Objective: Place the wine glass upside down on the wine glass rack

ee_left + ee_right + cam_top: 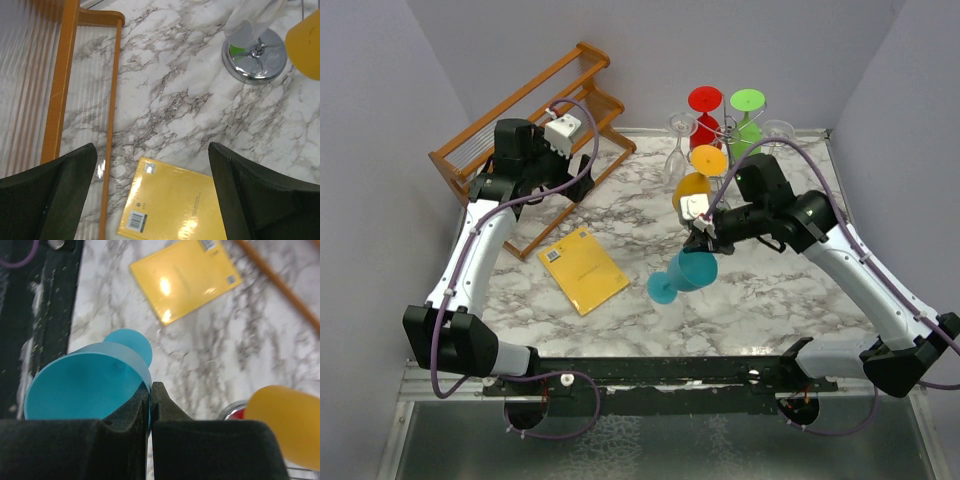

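Note:
The blue wine glass [685, 273] is tipped on its side in the air over mid-table, its round foot [131, 342] pointing toward the near edge. My right gripper [705, 243] is shut on the bowl's rim [85, 385], one finger inside and one outside. The wine glass rack [720, 135] stands at the back right, a silver wire stand with a shiny round base [255, 57]. Red, green, orange, yellow and clear glasses hang on it. My left gripper [151, 150] hovers open over the marble near the back left, holding nothing.
A yellow book [584, 268] lies flat left of centre, below my left gripper. A slatted wooden rack [535, 120] stands at the back left, close to the left arm. A yellow glass [287, 422] hangs just beside my right gripper.

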